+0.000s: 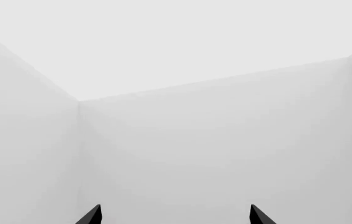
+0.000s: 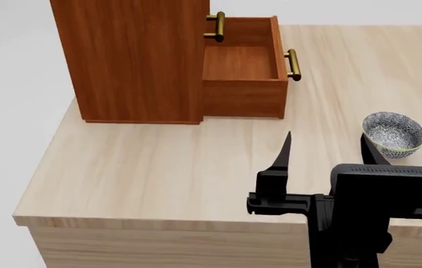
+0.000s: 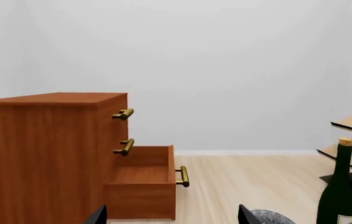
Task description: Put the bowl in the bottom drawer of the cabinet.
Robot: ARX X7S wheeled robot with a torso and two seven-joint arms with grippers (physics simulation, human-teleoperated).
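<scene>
Blue-flowered round bowl [image 2: 393,134] sits on the pale wooden worktop [image 2: 159,162], just right of my right tool [image 2: 326,152], spread wide and empty.

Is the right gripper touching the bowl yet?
Cannot tell. In the head view one finger tip of the right gripper overlaps the rim of the bowl, and no view shows contact or a gap plainly.
</scene>
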